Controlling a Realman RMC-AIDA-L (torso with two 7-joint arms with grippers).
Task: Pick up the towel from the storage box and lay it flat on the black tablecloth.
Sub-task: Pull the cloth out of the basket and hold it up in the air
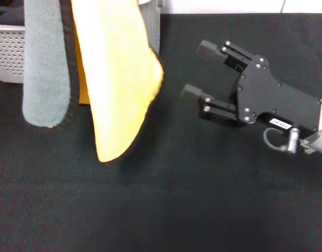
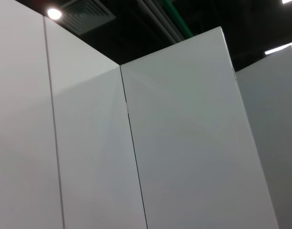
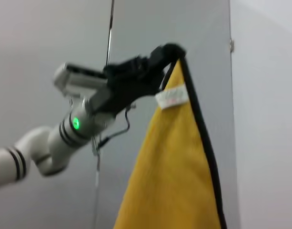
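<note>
Black tablecloth [image 1: 176, 199] fills the near foreground of the head view, plain and matte, covering the whole work surface. Above it hangs the towel [image 1: 116, 79], lifted clear of the storage box [image 1: 6, 50] and dangling in a long fold, yellow-orange face toward the camera with the grey face and black trim showing on its left side. Its lower tip hangs just over the cloth; whether it touches cannot be told. The perforated light grey box sits at the far left edge, behind the towel.

The left gripper [image 3: 157, 64] is out of the head view (it appears only in the right wrist view), pinching the towel's top corner beside the small white label [image 3: 172, 97], fingers closed on the fabric. The right gripper [image 1: 195, 71] hovers well above the tablecloth to the right of the towel, fingers spread wide and empty, pointing toward it.

Judged from this, the pick-up is done and the spreading is at hand. Next, the right gripper likely needs to catch a free corner so both arms can stretch the towel and lower it flat
</note>
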